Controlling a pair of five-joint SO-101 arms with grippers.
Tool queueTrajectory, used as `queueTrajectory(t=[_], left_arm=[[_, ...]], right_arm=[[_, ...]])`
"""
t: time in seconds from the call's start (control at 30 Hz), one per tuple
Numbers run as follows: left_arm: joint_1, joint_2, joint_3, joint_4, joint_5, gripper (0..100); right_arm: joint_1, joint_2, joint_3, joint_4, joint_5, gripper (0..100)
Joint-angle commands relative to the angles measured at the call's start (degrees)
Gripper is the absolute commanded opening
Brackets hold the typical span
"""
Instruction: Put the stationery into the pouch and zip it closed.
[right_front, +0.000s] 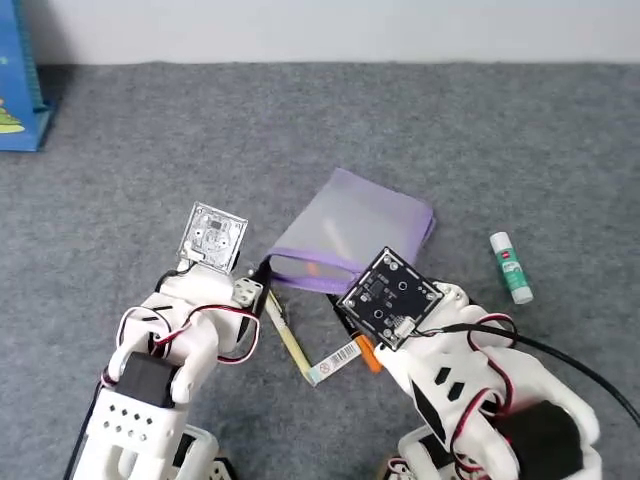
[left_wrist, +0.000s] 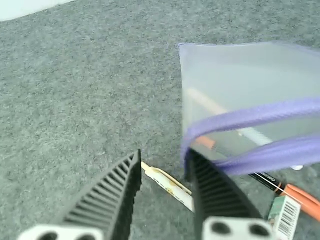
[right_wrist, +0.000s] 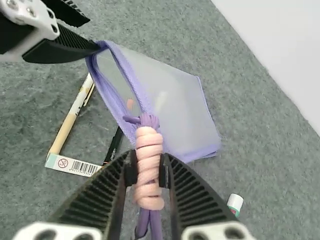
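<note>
Right pincer pinches pink zip cord of pouch.

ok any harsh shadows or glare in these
High view: soft, even light, no hard shadows around the glue stick. Left wrist view: a pale sheen on the clear side of the pouch, contents visible. Right wrist view: no glare, the cord in the right tool evenly lit.
</note>
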Motion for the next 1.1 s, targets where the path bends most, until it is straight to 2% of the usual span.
queueTrajectory(t=[0.0,0.17,0.47,0.73,0.97,1.07], left_arm=[[0.88,0.0,-0.57,-1.85,-0.35,23],[3.52,0.0,-0.48,-1.93,-0.18,23],[3.6,-0.09,-1.45,-1.32,1.23,23],[3.69,-0.18,-8.66,8.35,1.67,23],[4.84,-0.09,-8.48,8.18,1.76,23],[3.87,0.09,-6.46,4.13,1.76,23]], right_arm=[[-0.4,-0.4,-0.44,-0.31,-0.62,1.0],[-0.4,-0.4,-0.44,-0.4,-0.62,1.0],[-0.4,-0.4,-0.44,-0.48,-0.62,1.0],[-0.13,-0.4,-0.35,-1.27,-0.62,1.0],[-0.31,-0.4,-0.35,-1.19,-0.62,1.0],[-0.31,-0.48,-0.7,-0.84,-0.62,1.0]])
